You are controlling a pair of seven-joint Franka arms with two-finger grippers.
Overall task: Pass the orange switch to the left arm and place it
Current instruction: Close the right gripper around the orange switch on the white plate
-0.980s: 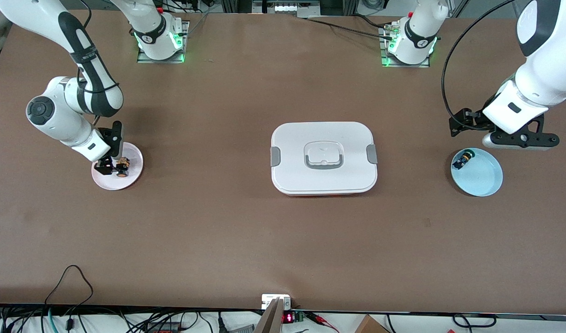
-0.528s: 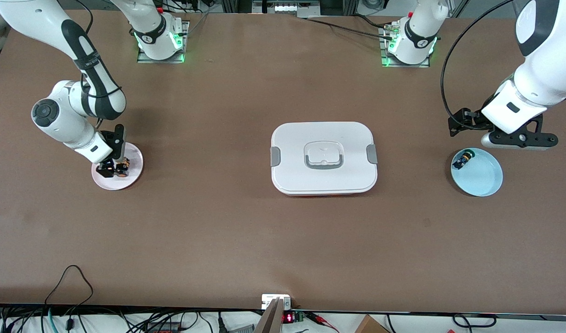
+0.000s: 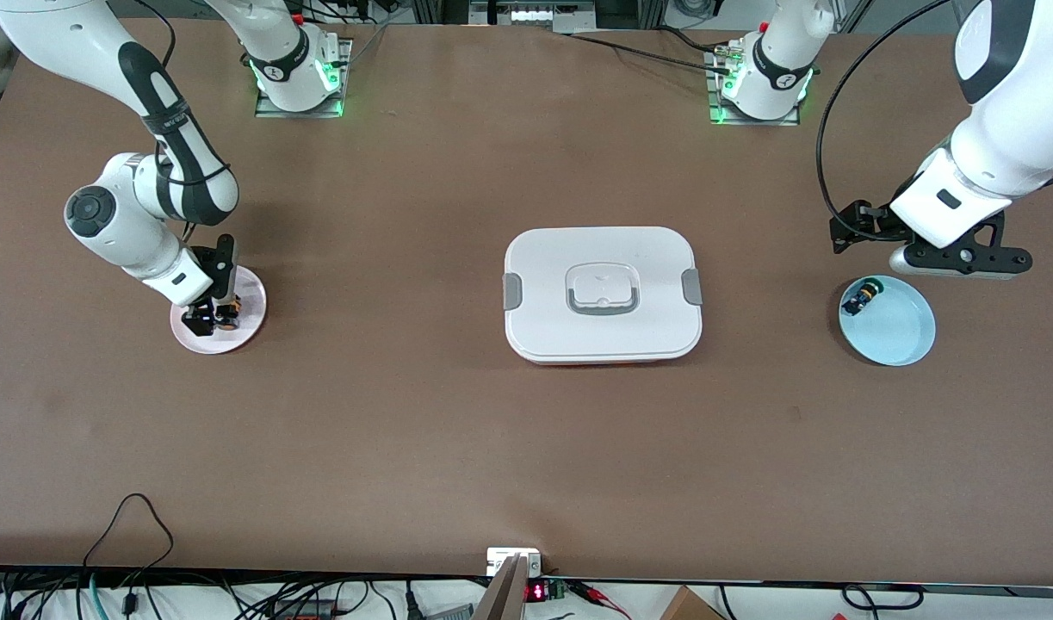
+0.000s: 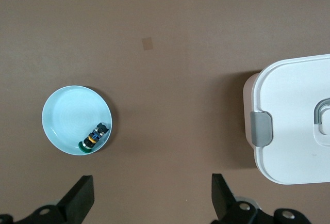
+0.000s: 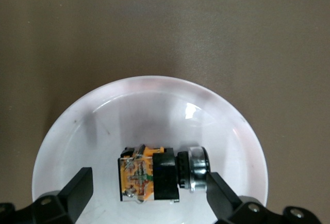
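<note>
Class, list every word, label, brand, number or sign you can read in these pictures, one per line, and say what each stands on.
None can be read with certainty.
Red digits on the small display at the table edge nearest the front camera: too small to read.
Round marks on the two white arm bases: too blurred to read.
White rounded plastic box, orange switch, pale pink plate, light blue plate: no text visible.

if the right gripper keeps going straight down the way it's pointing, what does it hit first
Probably the orange switch, lying between the open fingers of the right gripper; under it is the pink plate.
</note>
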